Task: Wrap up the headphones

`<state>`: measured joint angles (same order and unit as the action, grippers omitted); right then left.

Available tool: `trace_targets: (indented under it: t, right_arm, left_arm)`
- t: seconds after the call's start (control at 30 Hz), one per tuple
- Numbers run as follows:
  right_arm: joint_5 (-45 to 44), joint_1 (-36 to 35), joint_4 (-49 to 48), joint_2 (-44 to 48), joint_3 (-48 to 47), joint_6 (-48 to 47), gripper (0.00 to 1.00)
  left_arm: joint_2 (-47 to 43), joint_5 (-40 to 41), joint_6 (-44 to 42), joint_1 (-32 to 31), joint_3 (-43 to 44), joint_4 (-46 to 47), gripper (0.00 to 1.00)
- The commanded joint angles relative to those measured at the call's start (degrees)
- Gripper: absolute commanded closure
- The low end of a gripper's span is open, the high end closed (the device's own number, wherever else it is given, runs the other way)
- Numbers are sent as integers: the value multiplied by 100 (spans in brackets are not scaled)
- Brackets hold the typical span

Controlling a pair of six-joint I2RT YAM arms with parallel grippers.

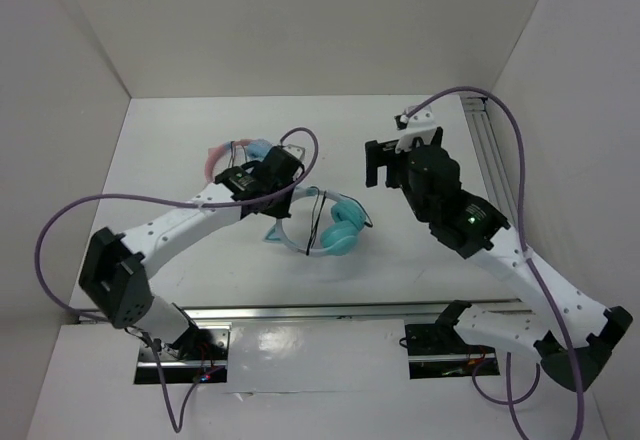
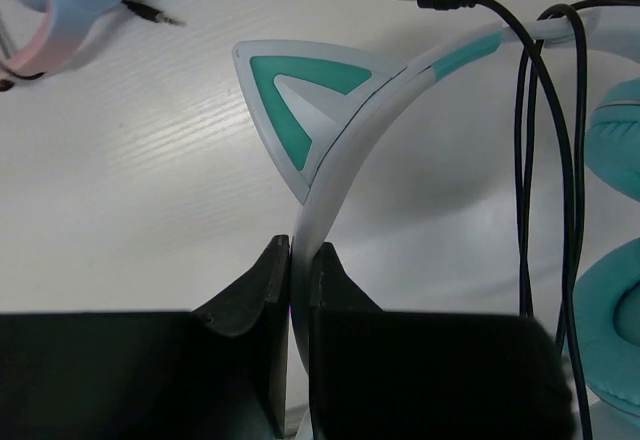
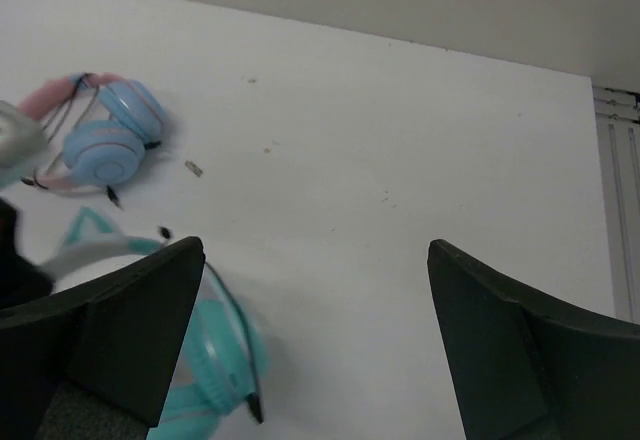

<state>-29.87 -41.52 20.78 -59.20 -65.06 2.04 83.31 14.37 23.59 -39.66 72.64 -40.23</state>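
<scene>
My left claw pinched the headphones by the headband, moving them with the cable already wound; my right claw hung wide open, empty.

Table: white top, with a faint wood grain showing up close in the left wrist view. Boxed in on three sides by plain off-white panels: back wall, left wall, right wall. Panels come straight down to the tabletop, with seams visible at both far corners. Aluminium side rail runs along the table's right edge, against the right wall. Front rail runs across the near edge. Glossy white plate sits just in front of it, catching glare. A few small dark specks on the tabletop. Light is even and diffuse, shadows soft.
</scene>
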Motion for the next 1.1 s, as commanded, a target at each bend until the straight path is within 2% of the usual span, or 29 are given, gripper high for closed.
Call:
trace_targets:
  t: [0.0, 0.17, 0.23, 0.43, 0.67, 0.7, 0.73, 0.8, 0.83, 0.9, 1.07]
  right_arm:
    - [-265, -155, 593, 321, -341, 718, 0]
    - [-265, -444, 823, 725, -219, 850, 0]
    - [-317, -497, 876, 831, -113, 850, 0]
    - [-397, -498, 955, 945, 80, 850, 0]
    - [-169, -498, 955, 945, 134, 850, 0]
    - [-99, -498, 955, 945, 134, 850, 0]
    - [-37, -498, 955, 998, 134, 903, 0]
    - [165, -498, 955, 1059, 195, 903, 0]
    - [235, -498, 955, 1060, 195, 955, 0]
    - [359, -498, 955, 1060, 195, 956, 0]
    - [560, -550, 1182, 1191, 134, 1262, 0]
  left_arm:
    - [580, 13, 734, 72, -196, 1288, 100]
    - [1353, -242, 734, 125, -611, 2684, 100]
    - [1687, -295, 892, 64, -611, 2853, 100]
    - [2207, -295, 1270, -200, -541, 3161, 100]
    - [2550, 21, 1718, -376, -329, 2792, 100]
    - [2498, 100, 1788, -376, -382, 2792, 92]
    - [2436, 101, 1850, -376, -452, 2845, 68]
    - [2208, 153, 1903, -376, -584, 2907, 56]
    - [2129, 154, 1903, -376, -584, 2907, 44]
    - [1874, 337, 1903, -376, -584, 2802, 1]
    - [865, 943, 1624, -577, -445, 2179, 1]
